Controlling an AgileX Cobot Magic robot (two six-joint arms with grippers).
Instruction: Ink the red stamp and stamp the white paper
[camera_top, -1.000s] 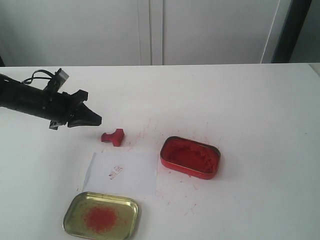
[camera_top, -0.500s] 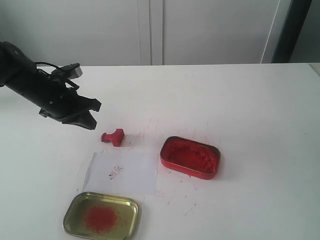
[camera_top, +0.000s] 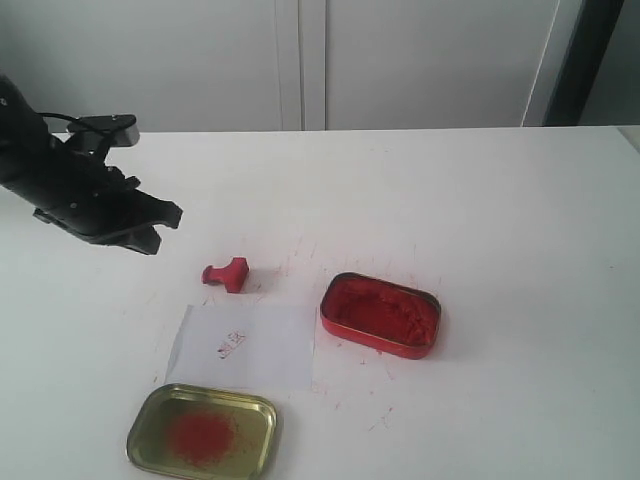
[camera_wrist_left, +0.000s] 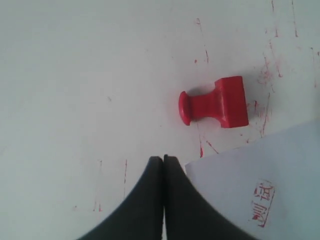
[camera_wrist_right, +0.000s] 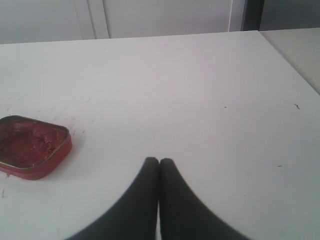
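Note:
The red stamp (camera_top: 227, 273) (camera_wrist_left: 215, 102) lies on its side on the white table, just beyond the far edge of the white paper (camera_top: 243, 346) (camera_wrist_left: 260, 185). A red imprint (camera_top: 231, 345) (camera_wrist_left: 263, 203) marks the paper. My left gripper (camera_top: 160, 228) (camera_wrist_left: 163, 159) hovers up and to the left of the stamp, shut and empty, apart from stamp and paper. My right gripper (camera_wrist_right: 159, 161) is shut with nothing in it; its arm is out of the exterior view.
A red tin of red paste (camera_top: 381, 314) (camera_wrist_right: 30, 146) sits to the right of the paper. A gold lid with red powder (camera_top: 203, 432) lies at the table's front edge, below the paper. Red smears spot the table around the stamp.
My left arm has pulled back to the left and lifted, away from the stamp, its gripper staying shut. Stamp, paper and tins have not moved.

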